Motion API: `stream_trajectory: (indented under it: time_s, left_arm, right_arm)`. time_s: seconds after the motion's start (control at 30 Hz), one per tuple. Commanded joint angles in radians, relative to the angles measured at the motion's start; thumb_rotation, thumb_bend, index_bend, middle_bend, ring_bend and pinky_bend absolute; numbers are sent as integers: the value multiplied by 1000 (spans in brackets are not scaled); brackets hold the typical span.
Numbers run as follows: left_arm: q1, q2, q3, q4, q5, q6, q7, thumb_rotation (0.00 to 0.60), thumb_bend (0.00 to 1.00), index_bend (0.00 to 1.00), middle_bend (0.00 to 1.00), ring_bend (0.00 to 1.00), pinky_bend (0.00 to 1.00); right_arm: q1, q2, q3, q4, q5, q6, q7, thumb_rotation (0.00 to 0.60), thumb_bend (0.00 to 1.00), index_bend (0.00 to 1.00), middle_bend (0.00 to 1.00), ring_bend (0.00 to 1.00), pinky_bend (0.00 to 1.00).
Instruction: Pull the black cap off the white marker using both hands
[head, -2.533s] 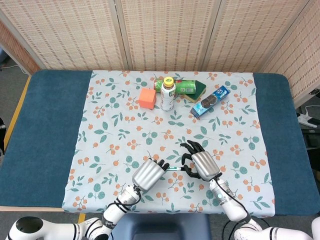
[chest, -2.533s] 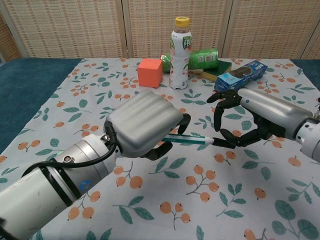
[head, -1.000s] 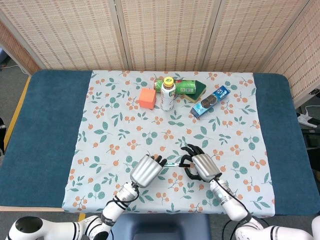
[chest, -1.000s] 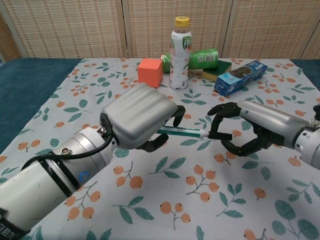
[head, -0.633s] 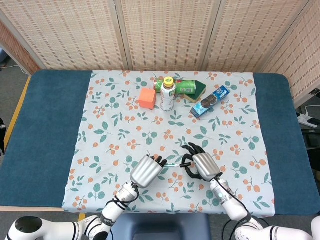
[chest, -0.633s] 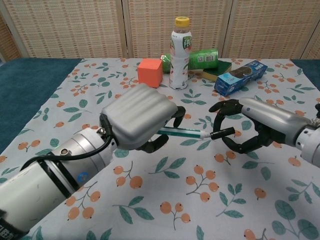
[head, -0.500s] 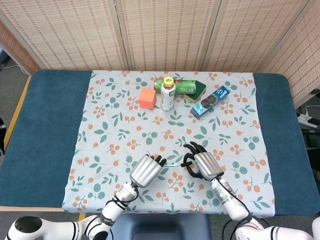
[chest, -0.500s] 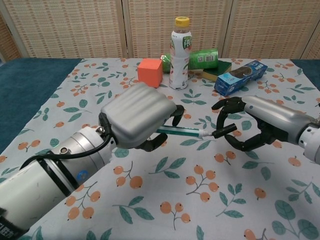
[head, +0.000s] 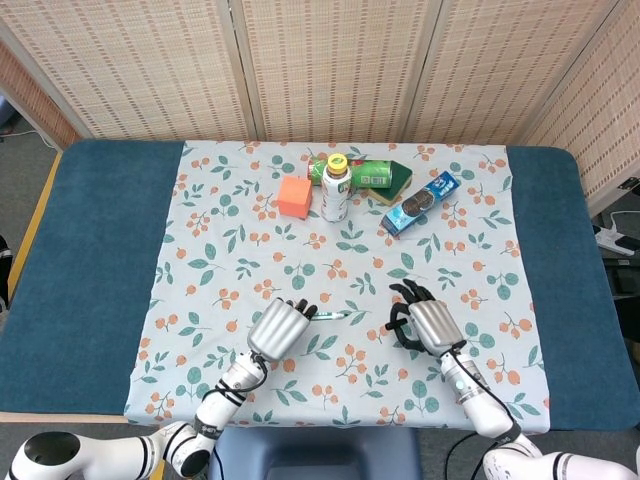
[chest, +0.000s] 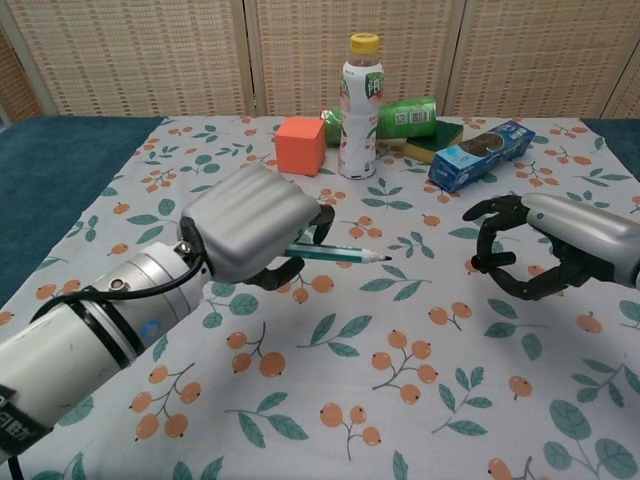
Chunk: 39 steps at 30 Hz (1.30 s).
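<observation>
Woven screens closed off the back of the room, and in front of them a blue desk (head: 90, 250) carried a leaf-and-berry cloth (head: 230, 260). Over the near part of that cloth the white marker (chest: 335, 254) was held clear of the surface, its long axis running nearly level from left to right, its bare dark tip pointing at the right hand. The left hand (chest: 245, 232) had its fingers wrapped round the marker's rear end. The black cap (chest: 484, 264) was already off — it sat pinched in the curled fingers of the right hand (chest: 530, 255), well apart from the tip and roughly in line with it. So the pull looked done; any further move, I judged, turned on that open gap along the marker's axis, with the right hand alone holding the cap.

Counted: one marker, one cap, two hands. Farther back stood one orange cube (head: 293, 197), one bottle (head: 335, 187) with a yellow lid, one green can (head: 365, 172) lying on its side behind it, one green sponge-like block (head: 398, 180) touching the can, and one blue packet of biscuits (head: 421, 203) lying aslant to the right — all near one another and well apart from the hands.
</observation>
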Motion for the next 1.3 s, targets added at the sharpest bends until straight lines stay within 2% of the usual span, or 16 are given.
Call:
stream_trajectory:
  time_s: [0.03,0.2,0.4,0.57,0.67,0.77,0.83,0.9,1.0,1.07,1.2,1.3]
  left_arm:
    - [2,-10,5,70,-24,-28,-44,600,436,573,700,774,901]
    - [3,-32,15,164,-33,-48,-110,600,435,567,694,774,901]
    - [0,-49,28,231,-26,-58,-165,600,436,443,613,771,894]
    - [-1,-33,29,210,-23,-59,-180,600,435,325,487,770,893]
    - [3,-10,31,167,-24,-58,-172,600,431,253,384,769,893]
    - [7,14,31,121,-27,-56,-156,600,421,184,287,753,892]
    - [12,34,30,90,-37,-56,-132,600,414,123,186,671,836]
    - [18,56,29,50,-37,-46,-118,600,406,79,98,529,707]
    - [42,114,38,-45,-16,-1,-132,600,398,59,70,338,570]
    - [75,184,60,-138,5,39,-174,600,394,53,74,221,480]
    - [184,367,153,-291,70,162,-293,600,401,43,72,87,348]
    - [306,493,242,-320,106,298,-417,600,402,39,69,40,249]
  right_arm:
    - [-5,2,-4,19,7,-7,6,600,411,535,111,0,128]
    - [-2,-9,-4,51,15,-20,0,600,411,528,111,0,128]
    - [3,-18,-16,85,-2,-26,-30,600,411,379,110,0,129]
    - [0,0,-19,57,2,-21,-64,600,411,133,82,0,129]
    - [-15,22,-15,21,-18,20,-64,600,411,51,71,0,129]
    - [-34,62,-15,-30,-39,62,-57,600,409,23,64,0,129]
    - [-52,101,-17,-73,-58,97,-53,600,405,21,57,0,129]
    - [-71,138,-22,-109,-79,134,-52,600,399,21,57,0,129]
    - [-112,211,-37,-171,-118,205,-58,600,384,21,43,0,123]
    - [-148,264,-52,-208,-154,266,-62,600,374,22,39,0,113]
    - [-233,345,-95,-228,-225,395,-95,600,370,23,17,0,69]
    - [-304,370,-126,-191,-256,486,-131,600,347,15,0,0,7]
